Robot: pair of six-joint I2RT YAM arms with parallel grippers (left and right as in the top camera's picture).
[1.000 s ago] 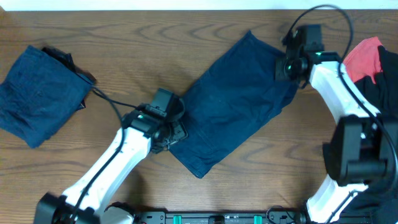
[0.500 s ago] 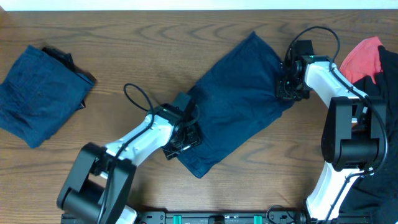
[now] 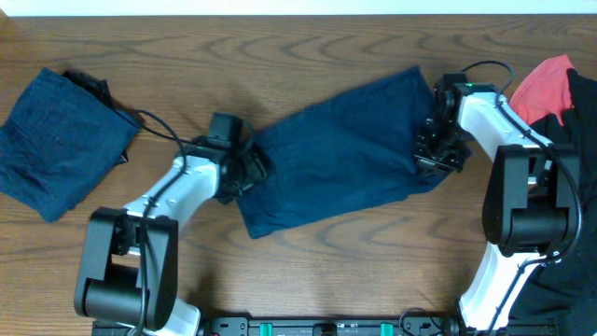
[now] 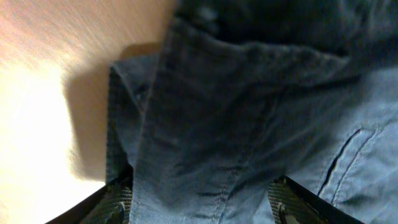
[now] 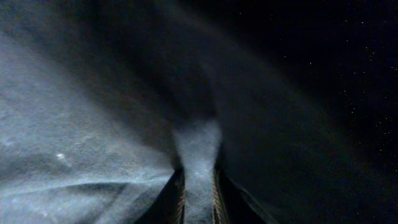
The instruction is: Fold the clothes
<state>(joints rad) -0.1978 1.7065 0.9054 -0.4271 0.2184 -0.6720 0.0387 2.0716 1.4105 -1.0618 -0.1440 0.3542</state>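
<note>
Dark navy shorts [image 3: 345, 159] lie spread across the middle of the wooden table [image 3: 280, 47], tilted up toward the right. My left gripper [image 3: 244, 170] is at their left end. In the left wrist view its fingers [image 4: 202, 199] are spread on either side of a thick bunch of the navy fabric [image 4: 249, 93]. My right gripper [image 3: 435, 154] is at the shorts' right edge. In the right wrist view its fingers [image 5: 198, 186] pinch a narrow fold of the navy cloth [image 5: 74, 124].
A folded navy garment [image 3: 61, 140] lies at the far left, with a black strip [image 3: 93, 86] at its top edge. A red piece [image 3: 546, 82] and a black piece [image 3: 580, 121] lie at the right edge.
The shorts have swung from a steep diagonal to nearly level. My left gripper moved left and up with their left end. My right gripper moved down with the right edge.
</note>
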